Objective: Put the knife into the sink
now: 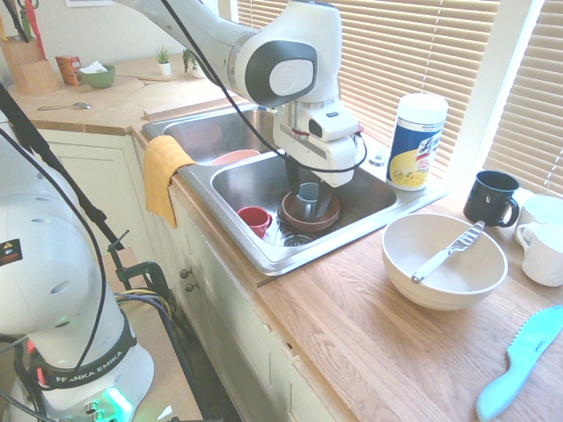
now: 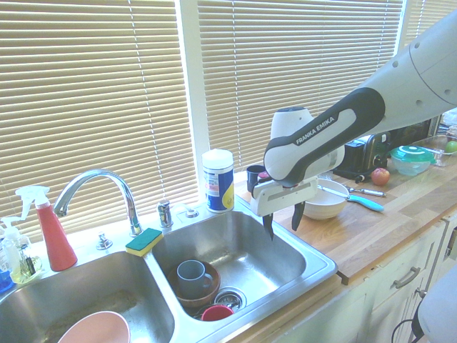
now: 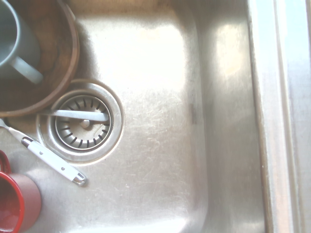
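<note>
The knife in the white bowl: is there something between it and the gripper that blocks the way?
Nothing visible blocks it. The knife lies uncovered across the white bowl on the counter, while the open, empty gripper hangs above the sink. Only bare counter separates them.

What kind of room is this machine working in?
Most likely a home kitchen. A shiny stainless steel double-basin sink with a tall curved chrome faucet is set into a wooden countertop, and a round white bowl sits on that counter.
</note>
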`<state>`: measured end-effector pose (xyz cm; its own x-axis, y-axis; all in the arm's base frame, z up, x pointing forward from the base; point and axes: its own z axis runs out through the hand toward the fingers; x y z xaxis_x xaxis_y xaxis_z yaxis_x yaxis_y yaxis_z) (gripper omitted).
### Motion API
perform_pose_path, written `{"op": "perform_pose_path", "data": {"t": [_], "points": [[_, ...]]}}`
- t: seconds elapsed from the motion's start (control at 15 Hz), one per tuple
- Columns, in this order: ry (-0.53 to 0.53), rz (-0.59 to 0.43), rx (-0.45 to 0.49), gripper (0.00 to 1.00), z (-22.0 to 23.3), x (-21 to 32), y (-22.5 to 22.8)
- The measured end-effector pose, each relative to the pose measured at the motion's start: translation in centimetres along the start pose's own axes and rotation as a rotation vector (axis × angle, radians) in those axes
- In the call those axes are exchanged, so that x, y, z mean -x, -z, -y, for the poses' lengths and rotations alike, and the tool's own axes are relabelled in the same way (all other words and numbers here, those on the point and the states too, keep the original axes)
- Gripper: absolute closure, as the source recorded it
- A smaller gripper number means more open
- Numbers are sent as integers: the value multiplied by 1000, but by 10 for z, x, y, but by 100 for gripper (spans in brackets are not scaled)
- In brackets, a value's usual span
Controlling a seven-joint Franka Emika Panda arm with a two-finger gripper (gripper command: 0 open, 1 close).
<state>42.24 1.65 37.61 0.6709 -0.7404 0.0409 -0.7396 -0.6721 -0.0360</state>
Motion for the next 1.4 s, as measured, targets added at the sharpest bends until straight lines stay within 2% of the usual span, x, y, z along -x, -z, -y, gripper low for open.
{"op": "perform_pose_path", "data": {"t": [0.27,0.6,0.87,1.0,1.27,1.33,1.4], "points": [[38,-19,-16,0,3,-7,13],[254,-7,30,0,-32,-70,88],[432,-11,62,0,-91,-131,99],[443,-21,51,0,-113,-156,90],[382,-42,50,0,-136,-191,54],[364,-39,48,100,-136,-196,44],[349,-36,43,100,-135,-199,36]]}}
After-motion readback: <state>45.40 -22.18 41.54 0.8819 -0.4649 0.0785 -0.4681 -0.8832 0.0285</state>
